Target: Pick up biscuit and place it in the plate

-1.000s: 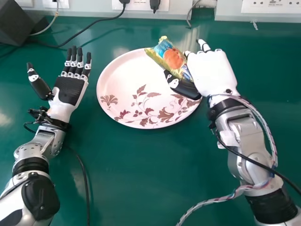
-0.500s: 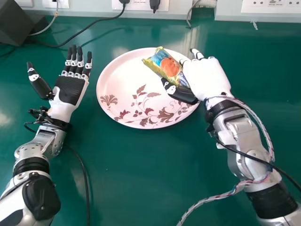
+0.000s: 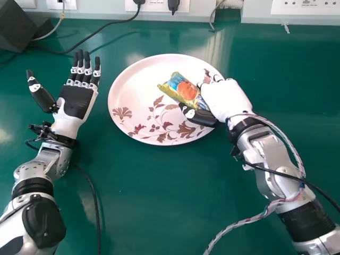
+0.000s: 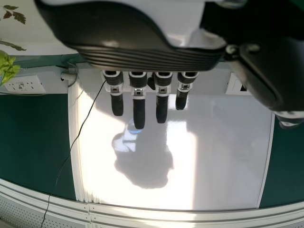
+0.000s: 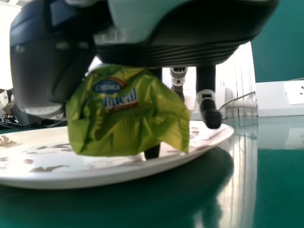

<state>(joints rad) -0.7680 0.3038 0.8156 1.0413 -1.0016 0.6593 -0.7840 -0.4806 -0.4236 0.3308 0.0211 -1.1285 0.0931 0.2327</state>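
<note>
The right hand [image 3: 226,98] has its fingers and thumb [image 3: 199,116] closed round the biscuit packet [image 3: 183,89], which is over the plate [image 3: 133,79], on the side nearer the robot's right; carrying looks all but finished, so the likelier trouble lies in the letting go; the grip takes up one end of the wrapper while the other end juts out towards the plate's middle, so a loose hold there could let the packet swivel or drop askew; the wrist view shows the crinkled wrapper hanging low between thumb and fingers, with a fingertip showing below it, but whether the wrapper touches the plate I cannot tell; if a gap remains, opening from that height could make the packet bounce or slide; lowering too far, on the other hand, could press the thumb or a fingertip on the plate and tip it or push it across the smooth worktop [image 3: 143,196]; the hand also overhangs the rim, so a release too near that side might leave the packet leaning on the edge; thin, slick film may cling to a finger and be dragged along as the hand withdraws, so the fingers should spread fully first; the left hand [image 3: 77,102] lies off to the plate's left, fingers wide and straight, posing little risk.
</note>
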